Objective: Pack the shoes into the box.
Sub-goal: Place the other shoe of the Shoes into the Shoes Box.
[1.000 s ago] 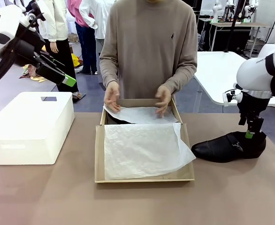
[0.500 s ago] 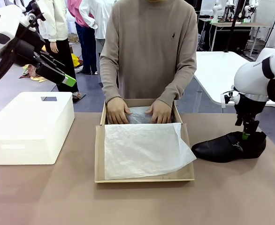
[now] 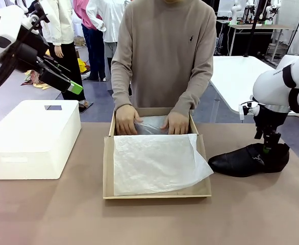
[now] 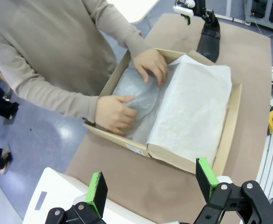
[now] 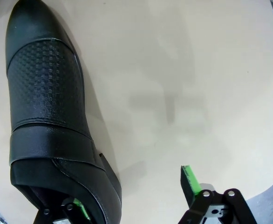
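Inside the box [image 3: 107, 171], hands [image 3: 126, 120] press tissue [image 3: 152, 124]; one shoe [image 3: 241, 161] outside.

We see the shoe [image 5: 48, 116] as black leather, smooth with a soft sheen on toe and strap and stamped with a basket-weave pattern across the middle. The box [image 3: 106, 173] is plain matt tan cardboard, lined with thin, creased white tissue paper [image 3: 154, 163]. The bin [image 3: 32, 138] looks like smooth white plastic, the table [image 3: 47, 214] matt brown. The person's sweater [image 3: 162, 51] is fine beige knit. The left gripper [image 4: 149, 171] is black with matt green pads [image 4: 98, 191].
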Robot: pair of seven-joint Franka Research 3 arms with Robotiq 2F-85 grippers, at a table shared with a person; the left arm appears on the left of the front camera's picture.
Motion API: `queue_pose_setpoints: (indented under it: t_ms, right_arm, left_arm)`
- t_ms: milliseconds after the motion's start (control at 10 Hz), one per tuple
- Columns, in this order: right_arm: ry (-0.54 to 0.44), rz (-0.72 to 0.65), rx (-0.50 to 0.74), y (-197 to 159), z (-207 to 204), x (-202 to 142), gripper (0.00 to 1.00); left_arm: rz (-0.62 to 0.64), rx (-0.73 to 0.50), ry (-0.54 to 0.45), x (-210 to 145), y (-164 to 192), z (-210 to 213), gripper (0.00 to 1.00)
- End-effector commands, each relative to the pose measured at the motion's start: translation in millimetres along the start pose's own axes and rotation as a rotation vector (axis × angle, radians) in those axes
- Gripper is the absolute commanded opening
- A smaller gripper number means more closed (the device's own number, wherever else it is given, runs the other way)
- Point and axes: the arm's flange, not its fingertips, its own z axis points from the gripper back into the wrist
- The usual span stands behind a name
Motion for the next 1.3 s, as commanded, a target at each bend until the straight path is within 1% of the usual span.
queue_pose_setpoints:
  t_ms: [0,400,500,900,1000,1100,1200]
  right_arm:
    - [-0.002,0.039,0.017,-0.5,-1.0,-0.8,0.68]
    - [0.006,0.065,0.069,1.0,-0.6,0.0,0.02]
    - [0.007,0.066,0.078,1.2,-0.3,-0.2,0.00]
    - [-0.011,0.034,0.106,1.0,10.9,-5.3,0.00]
    - [-0.003,0.009,0.102,0.9,18.7,-8.2,0.00]
    - [-0.016,-0.021,0.096,0.0,26.7,-10.6,0.00]
    - [-0.005,-0.073,0.090,-2.7,37.9,-13.9,0.00]
  left_arm:
    - [0.001,-0.008,-0.007,-1.0,0.3,0.7,1.00]
    - [0.001,-0.008,-0.007,-1.0,0.3,0.7,1.00]
    - [0.001,-0.008,-0.007,-1.0,0.3,0.7,1.00]
    - [0.001,-0.008,-0.007,-1.0,0.3,0.7,1.00]
    - [0.001,-0.008,-0.007,-1.0,0.3,0.7,1.00]
    - [0.001,-0.008,-0.007,-1.0,0.3,0.7,1.00]
    - [0.001,-0.008,-0.007,-1.0,0.3,0.7,1.00]
